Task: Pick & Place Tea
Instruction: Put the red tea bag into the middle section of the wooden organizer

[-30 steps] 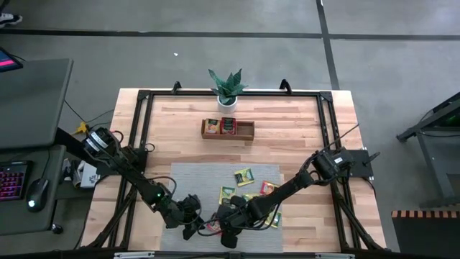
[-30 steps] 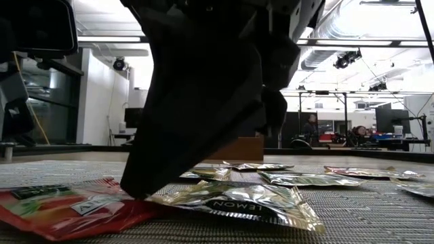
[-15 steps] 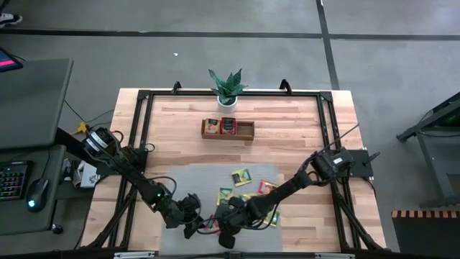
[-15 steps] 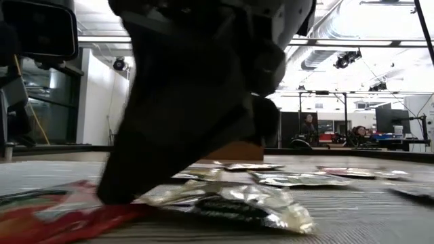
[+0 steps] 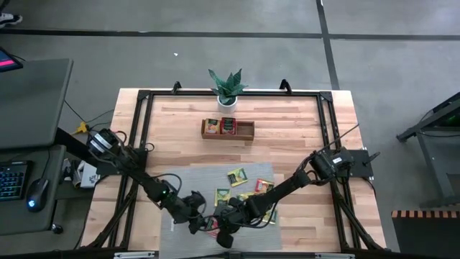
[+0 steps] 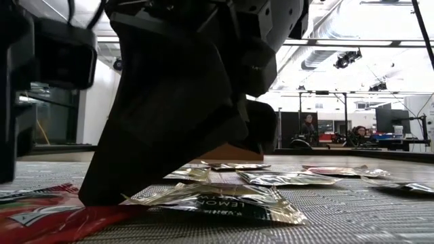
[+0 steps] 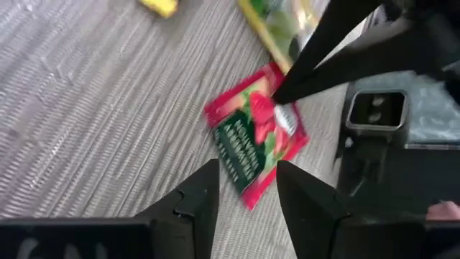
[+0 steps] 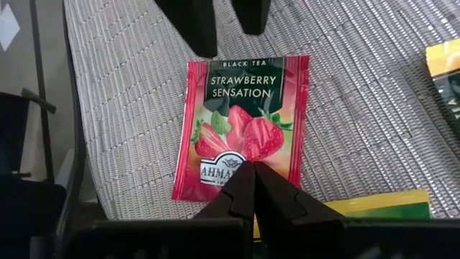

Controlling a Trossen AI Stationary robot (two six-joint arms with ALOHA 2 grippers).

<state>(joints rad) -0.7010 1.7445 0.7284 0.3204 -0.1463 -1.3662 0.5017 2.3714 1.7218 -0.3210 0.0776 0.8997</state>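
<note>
A red strawberry tea sachet [image 8: 241,133] lies flat on the grey ribbed mat [image 5: 187,180], near the mat's front edge. My right gripper [image 8: 251,173] is shut, and its tips rest on the sachet. My left gripper [image 7: 248,191] is open, its two fingers just off the sachet's opposite edge on either side of one corner [image 7: 248,201]; I cannot tell whether they touch it. Both grippers meet at the table's front middle, with the left gripper [image 5: 198,221] beside the right gripper [image 5: 219,229]. More tea sachets, yellow and green [image 5: 237,176], lie flat on the mat. My right gripper presses its shut fingertips [image 8: 241,180] down on the red sachet's printed face near one edge [image 8: 228,167]. The fingers slant down from the table's right side. The sachet lies flat on the mat under the tips [image 6: 91,198].
A silvery lemon sachet [image 6: 224,202] lies right beside the red one [image 6: 41,218]. The brown wooden tray [image 5: 246,129] with sachets in it stands at the far middle, with a potted plant [image 5: 227,88] behind it. Black frame rails [image 5: 140,129] line the table's edges.
My left gripper has sunk and rolled a little. My right gripper has sunk and moved slightly toward the table's left. The mat and the sachets on it have slid a little left with it.
</note>
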